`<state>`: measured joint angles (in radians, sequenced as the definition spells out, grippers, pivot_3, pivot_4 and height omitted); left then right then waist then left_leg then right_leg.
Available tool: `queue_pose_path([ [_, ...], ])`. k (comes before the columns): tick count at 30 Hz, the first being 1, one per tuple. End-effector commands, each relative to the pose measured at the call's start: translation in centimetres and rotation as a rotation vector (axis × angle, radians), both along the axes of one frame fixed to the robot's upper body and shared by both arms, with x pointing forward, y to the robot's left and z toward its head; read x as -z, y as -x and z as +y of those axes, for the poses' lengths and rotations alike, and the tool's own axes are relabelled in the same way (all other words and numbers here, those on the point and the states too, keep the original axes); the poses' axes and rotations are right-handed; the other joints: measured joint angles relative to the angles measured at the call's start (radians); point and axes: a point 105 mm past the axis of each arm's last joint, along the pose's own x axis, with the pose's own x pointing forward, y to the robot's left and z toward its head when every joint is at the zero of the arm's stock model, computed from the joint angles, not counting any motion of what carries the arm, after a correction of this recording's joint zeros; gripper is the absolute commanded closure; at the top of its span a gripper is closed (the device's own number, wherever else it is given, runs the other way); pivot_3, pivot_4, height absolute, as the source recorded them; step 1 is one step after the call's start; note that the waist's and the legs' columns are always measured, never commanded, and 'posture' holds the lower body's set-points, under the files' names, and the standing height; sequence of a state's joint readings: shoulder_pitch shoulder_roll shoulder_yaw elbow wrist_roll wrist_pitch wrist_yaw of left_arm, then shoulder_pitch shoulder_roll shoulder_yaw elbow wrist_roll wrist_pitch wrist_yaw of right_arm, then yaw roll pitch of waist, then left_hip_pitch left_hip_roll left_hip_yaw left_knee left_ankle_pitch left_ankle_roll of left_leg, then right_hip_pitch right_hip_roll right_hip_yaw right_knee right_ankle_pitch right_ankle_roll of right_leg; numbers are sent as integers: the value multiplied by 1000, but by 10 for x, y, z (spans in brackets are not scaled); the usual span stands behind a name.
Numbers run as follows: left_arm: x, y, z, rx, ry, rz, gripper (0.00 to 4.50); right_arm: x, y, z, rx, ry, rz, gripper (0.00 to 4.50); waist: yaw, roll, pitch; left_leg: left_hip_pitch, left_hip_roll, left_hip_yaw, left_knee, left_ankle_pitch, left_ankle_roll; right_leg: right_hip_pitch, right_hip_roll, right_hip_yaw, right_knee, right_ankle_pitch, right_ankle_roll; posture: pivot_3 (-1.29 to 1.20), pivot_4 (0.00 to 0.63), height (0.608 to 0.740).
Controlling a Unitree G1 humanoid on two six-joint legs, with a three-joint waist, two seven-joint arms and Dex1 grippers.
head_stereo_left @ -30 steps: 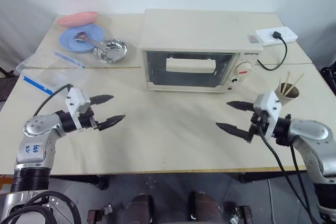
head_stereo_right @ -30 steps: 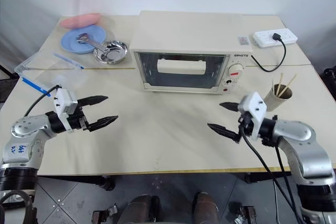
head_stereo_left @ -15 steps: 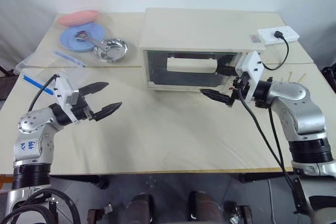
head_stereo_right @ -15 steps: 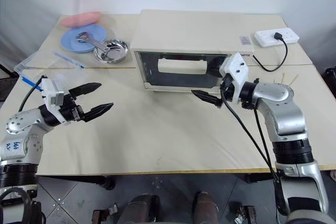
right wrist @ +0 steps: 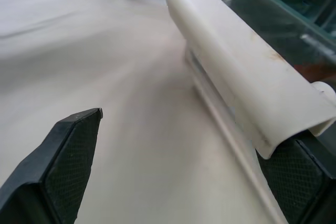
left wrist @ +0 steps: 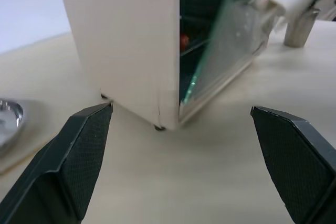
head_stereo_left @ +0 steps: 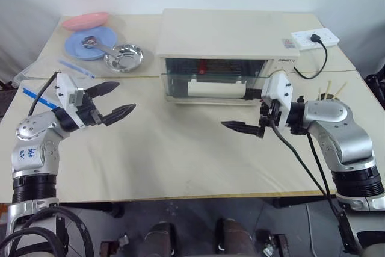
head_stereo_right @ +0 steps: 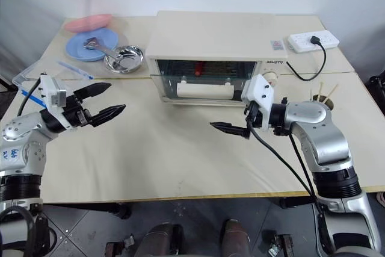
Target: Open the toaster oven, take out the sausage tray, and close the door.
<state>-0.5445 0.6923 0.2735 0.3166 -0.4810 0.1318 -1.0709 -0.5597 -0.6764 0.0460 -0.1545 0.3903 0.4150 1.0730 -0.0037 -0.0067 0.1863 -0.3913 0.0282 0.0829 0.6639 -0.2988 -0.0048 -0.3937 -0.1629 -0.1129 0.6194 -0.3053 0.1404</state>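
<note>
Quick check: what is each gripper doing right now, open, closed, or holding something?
Left gripper: open, holding nothing, out to the left of the toaster oven.
Right gripper: open, not clamped on anything, one finger by the door's bar handle.

Head stereo pair looks fwd and down over the table (head_stereo_left: 180,161) from above, whole tabletop in frame; both eyes share the same scene, oven (head_stereo_left: 222,34) at centre-back, right eye offset slightly sideways. Left wrist cam sits low, near table level, looking between its own fingers (left wrist: 79,150) at the oven's side corner and part-open door (left wrist: 220,51), fairly near. Right wrist cam is v. close, looking along the door's handle (right wrist: 236,77). Both wrist cams share the door w/ the head pair.
</note>
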Motion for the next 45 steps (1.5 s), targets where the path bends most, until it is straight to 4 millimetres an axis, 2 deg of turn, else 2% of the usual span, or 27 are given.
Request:
queue_pose_path([
  [1,-12,-2,-3,49,-22,-33,27,-1,11,5,-52,25,-33,0,0,0,0,0,0,0,0,0,0,0,0,0,0,0,0,0,150,740],
  [3,-13,-3,-6,83,-25,-38,27,3,11,3,-48,29,-26,0,0,-1,0,0,0,1,0,0,0,0,0,0,0,0,0,0,150,740],
  [7,-20,-6,-18,187,1,-40,829,10,12,1,-32,40,-14,0,2,-2,1,0,0,1,1,0,0,0,0,0,0,0,0,0,150,740],
  [13,-28,-14,-29,243,17,-52,2639,13,16,1,-19,34,-7,0,3,-4,2,0,0,1,1,0,0,0,0,0,0,0,0,0,150,740],
  [19,-30,-28,-55,345,17,-42,4470,20,27,-2,26,6,11,0,8,-9,5,0,0,1,2,-1,1,0,0,0,0,0,0,0,150,740],
  [23,-16,-38,-77,368,-71,7,4470,21,33,-6,75,-2,20,0,9,-10,5,-1,0,1,3,-1,1,0,0,0,-1,0,0,0,150,740],
  [29,-2,-36,-100,481,-131,43,4470,30,47,-19,136,34,84,0,11,-11,6,-2,0,2,2,-2,2,-1,0,-1,-2,0,0,0,150,740],
  [36,10,-38,-115,531,-227,79,4470,41,88,-40,84,169,267,0,26,-14,7,-3,0,1,4,-2,2,0,0,-1,-2,0,0,0,150,740],
  [40,27,-33,-120,583,-362,91,4470,23,103,-51,40,169,286,0,27,-14,8,-2,0,2,5,-3,3,0,0,-1,-2,1,0,0,150,740],
  [45,57,-27,-122,626,-593,68,4470,-9,87,-43,46,39,194,0,25,-15,8,-2,1,2,6,-3,3,0,0,-1,-2,2,-1,0,150,740],
])
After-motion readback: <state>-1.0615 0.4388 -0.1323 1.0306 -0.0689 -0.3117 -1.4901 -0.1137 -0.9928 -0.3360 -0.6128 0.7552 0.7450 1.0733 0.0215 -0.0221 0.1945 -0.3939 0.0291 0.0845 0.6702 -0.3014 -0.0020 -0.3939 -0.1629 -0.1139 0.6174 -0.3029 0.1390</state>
